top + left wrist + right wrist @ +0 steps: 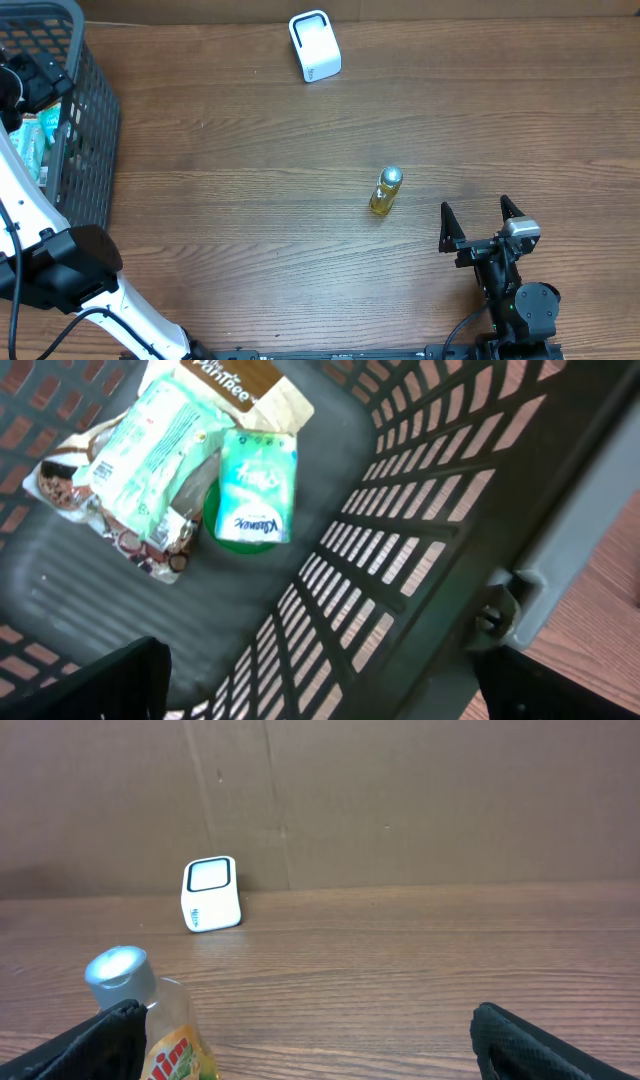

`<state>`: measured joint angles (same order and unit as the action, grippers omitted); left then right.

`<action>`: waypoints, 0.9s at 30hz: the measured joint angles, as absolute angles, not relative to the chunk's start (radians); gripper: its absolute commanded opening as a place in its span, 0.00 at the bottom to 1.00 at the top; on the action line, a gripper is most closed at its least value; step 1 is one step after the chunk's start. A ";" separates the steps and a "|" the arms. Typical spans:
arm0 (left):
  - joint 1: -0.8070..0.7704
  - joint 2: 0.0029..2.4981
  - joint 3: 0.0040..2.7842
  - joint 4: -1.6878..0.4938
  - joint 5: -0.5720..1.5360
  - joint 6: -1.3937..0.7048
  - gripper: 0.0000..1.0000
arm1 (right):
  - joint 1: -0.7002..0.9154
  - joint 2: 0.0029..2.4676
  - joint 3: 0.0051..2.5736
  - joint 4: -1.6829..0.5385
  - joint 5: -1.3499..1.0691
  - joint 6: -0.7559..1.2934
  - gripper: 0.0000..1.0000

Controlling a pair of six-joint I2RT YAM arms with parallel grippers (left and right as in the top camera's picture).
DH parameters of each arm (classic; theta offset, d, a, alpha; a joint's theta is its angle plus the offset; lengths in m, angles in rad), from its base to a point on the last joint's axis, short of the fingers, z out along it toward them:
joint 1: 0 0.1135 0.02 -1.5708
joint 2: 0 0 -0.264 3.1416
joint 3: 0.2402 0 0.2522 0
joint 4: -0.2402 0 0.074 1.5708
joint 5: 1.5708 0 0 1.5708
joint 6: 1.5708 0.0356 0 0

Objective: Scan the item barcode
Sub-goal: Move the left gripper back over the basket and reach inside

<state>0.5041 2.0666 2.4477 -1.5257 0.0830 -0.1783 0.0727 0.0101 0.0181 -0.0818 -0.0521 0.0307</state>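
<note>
Right claw (474,205), jaws apart, seems ready to take the bottle (385,191) standing just ahead on its left; scanner (315,46) waits far beyond. Left claw (320,695), apart too, hangs over the basket (430,510).

One bottle (385,190). One scanner (314,45), beyond the bottle. One basket (95,130), left of the bottle, holding perhaps four packets (256,485); they overlap, so the count is unsure.

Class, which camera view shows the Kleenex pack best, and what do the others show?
Left wrist: the Kleenex pack lies unobstructed in the basket, label readable. Overhead shows only pale green scraps behind the basket wall; right wrist shows none of it.
</note>
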 measured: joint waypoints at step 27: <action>0.585 2.115 2.563 -1.463 0.108 -0.264 1.00 | 0.073 0.010 0.018 -0.082 -0.052 0.031 1.00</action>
<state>0.5854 2.1147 2.5629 -1.4628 0.1081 -0.2638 0.0727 0.0101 0.0181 -0.0818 -0.0521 0.0307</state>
